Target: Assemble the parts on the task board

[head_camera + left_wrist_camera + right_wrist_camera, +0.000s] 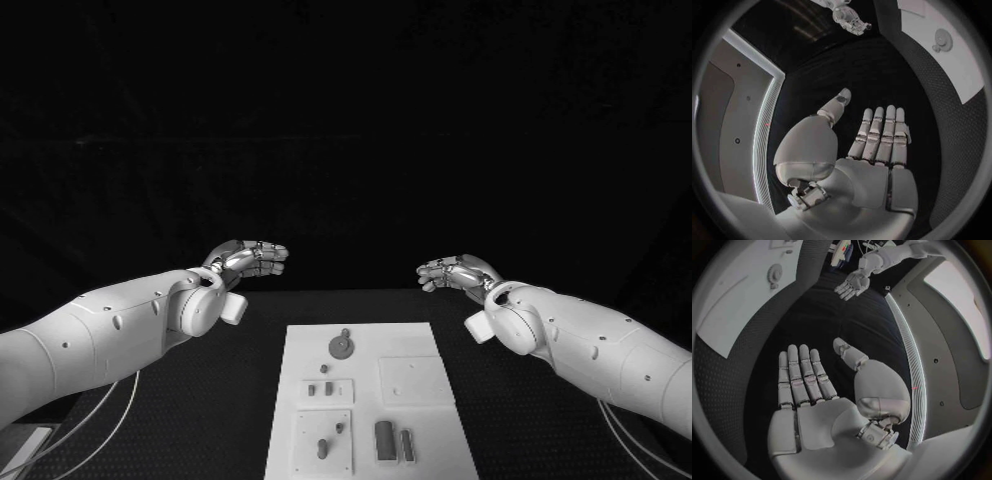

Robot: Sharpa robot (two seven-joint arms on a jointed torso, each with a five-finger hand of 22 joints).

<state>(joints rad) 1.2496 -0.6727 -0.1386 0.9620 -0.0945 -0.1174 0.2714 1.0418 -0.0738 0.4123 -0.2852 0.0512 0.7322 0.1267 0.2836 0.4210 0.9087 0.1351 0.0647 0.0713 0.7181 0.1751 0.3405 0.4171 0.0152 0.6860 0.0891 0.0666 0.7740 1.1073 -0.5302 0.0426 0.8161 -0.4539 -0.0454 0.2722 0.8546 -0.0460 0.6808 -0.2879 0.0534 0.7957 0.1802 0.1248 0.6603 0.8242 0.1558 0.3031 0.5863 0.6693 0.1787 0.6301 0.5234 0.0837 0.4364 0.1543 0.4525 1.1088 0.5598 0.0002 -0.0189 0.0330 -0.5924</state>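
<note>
The white task board [411, 345] lies in the middle of the black table, with small grey parts on it: a round disc [342, 347] near its far end, small pegs [326, 388] in the middle, and dark blocks [387, 440] near the front. My left hand [248, 259] hovers beyond the board's far left corner, fingers apart, holding nothing. My right hand [456, 272] hovers beyond the far right corner, also empty. The left wrist view shows the left hand [873, 145] flat with straight fingers and the board [954, 55]. The right wrist view shows the right hand [811, 390] flat and the board [736, 295].
Bare black table [519, 420] surrounds the board on both sides. Cables [87, 425] run beneath my left arm at the front left, and more cables [627, 440] run below my right arm.
</note>
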